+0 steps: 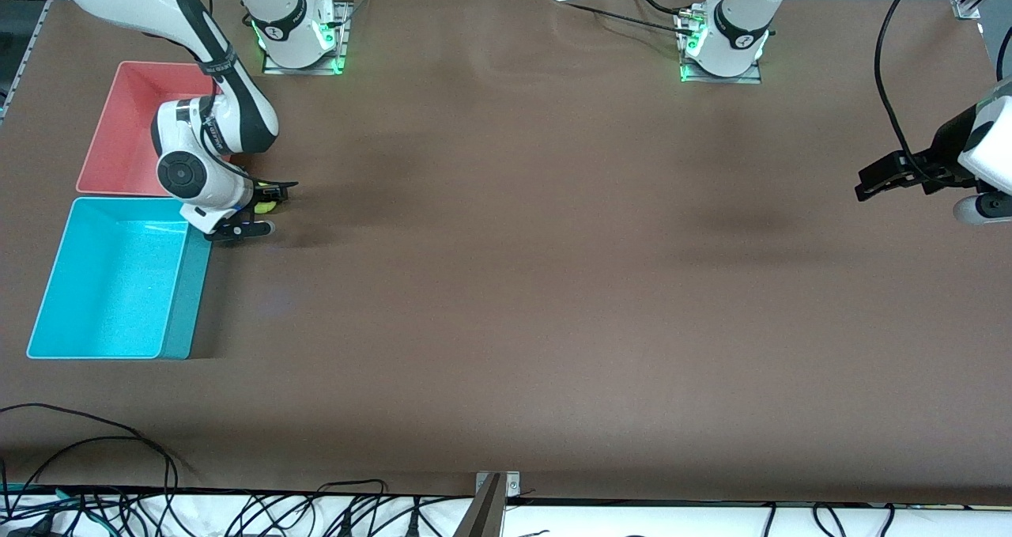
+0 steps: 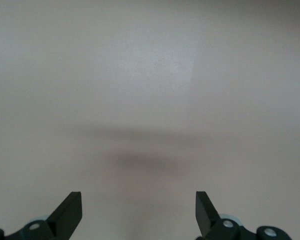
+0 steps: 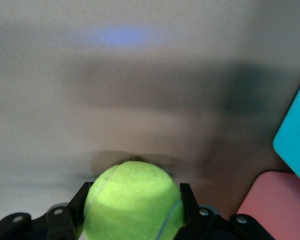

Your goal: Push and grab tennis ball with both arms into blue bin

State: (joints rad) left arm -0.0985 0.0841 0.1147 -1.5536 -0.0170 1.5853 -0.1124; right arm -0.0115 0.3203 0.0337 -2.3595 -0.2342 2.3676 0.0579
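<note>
The yellow-green tennis ball [image 3: 132, 202] sits between the two black fingers of my right gripper [image 3: 134, 194], and both fingers press on its sides. In the front view only a sliver of the tennis ball [image 1: 267, 202] shows inside the right gripper [image 1: 265, 206]. That gripper is low over the table, just beside the corner of the blue bin [image 1: 186, 300] where it meets the pink bin. My left gripper [image 1: 863, 185] hangs over the left arm's end of the table, well apart from the ball. The left gripper [image 2: 139, 206] is open, with only bare table between its fingers.
A pink-red bin [image 1: 101, 138] stands next to the blue bin, farther from the front camera, and the right arm's forearm reaches over it. Both the blue bin [image 3: 296, 135] and the pink bin [image 3: 276, 206] show at the edge of the right wrist view. Cables lie along the table's front edge [image 1: 237, 505].
</note>
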